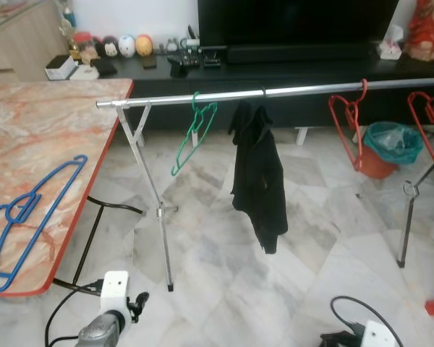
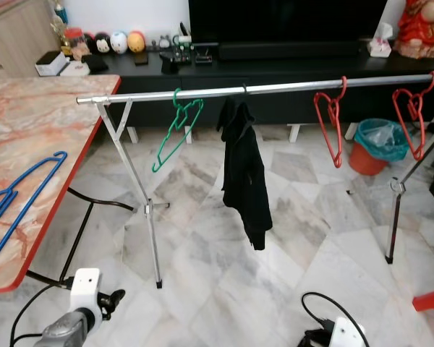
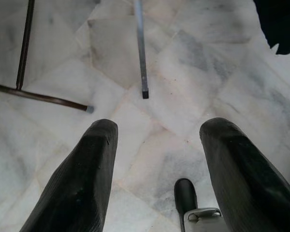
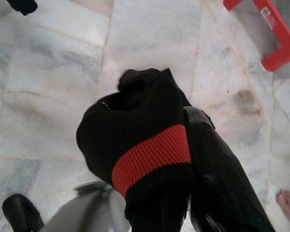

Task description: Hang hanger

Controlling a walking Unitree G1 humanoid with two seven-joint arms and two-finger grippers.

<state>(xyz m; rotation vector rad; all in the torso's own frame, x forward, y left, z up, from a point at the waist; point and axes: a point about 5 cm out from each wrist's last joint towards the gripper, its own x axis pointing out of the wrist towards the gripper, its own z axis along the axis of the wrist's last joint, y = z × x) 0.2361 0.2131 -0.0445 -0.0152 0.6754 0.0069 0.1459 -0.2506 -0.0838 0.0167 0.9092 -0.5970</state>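
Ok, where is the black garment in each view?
Left eye: black garment hangs from the rail, near picture centre.
Right eye: the same, just left of centre.
Left wrist: its hem pokes in at one corner.
Right wrist: a dark scrap at the edge, maybe it; cannot tell.
Landmark: rack leg.

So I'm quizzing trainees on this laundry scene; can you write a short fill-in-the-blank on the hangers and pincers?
1. The hanger lying on the marble table is ____ in colour.
2. The black garment hangs between the green hanger and the ____ hangers.
3. The left pincer points at the floor with fingers ____.

Missing words: blue; red; open
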